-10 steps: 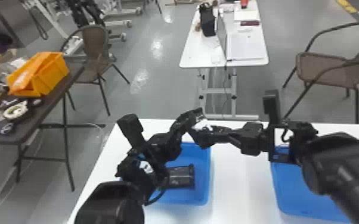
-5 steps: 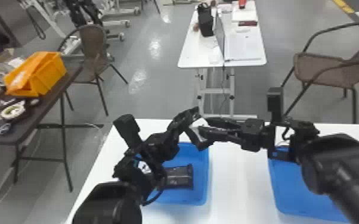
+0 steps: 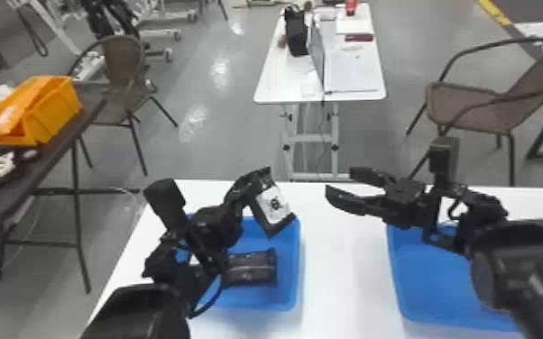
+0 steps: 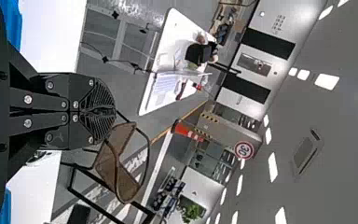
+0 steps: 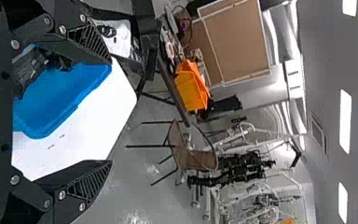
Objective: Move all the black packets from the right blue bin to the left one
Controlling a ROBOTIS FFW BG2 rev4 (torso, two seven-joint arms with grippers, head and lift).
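Note:
A black packet with a white label point(image 3: 274, 205) hangs from my left gripper point(image 3: 262, 175), above the left blue bin's point(image 3: 296, 252) back right corner. My left gripper point(image 4: 106, 112) has its fingers together in the left wrist view. Inside that bin lies another dark packet point(image 3: 252, 269), partly behind the left arm. Just right of the labelled packet, apart from it, my right gripper point(image 3: 340, 180) stands open and points left. In the right wrist view, my right gripper point(image 5: 112, 112) has nothing between its spread fingers; the labelled packet point(image 5: 114, 39) shows beyond one finger.
The right blue bin point(image 3: 428, 279) stands partly under the right arm. White tabletop point(image 3: 342, 270) lies between the bins. A dark side table point(image 3: 54, 158) with an orange bin point(image 3: 43, 110) stands at the left; another white table point(image 3: 275, 88) and chairs are farther off.
My right gripper has opened and come away from the labelled packet, which it was touching or very near. My left gripper has moved a little left with the packet, whose label now faces the head view more.

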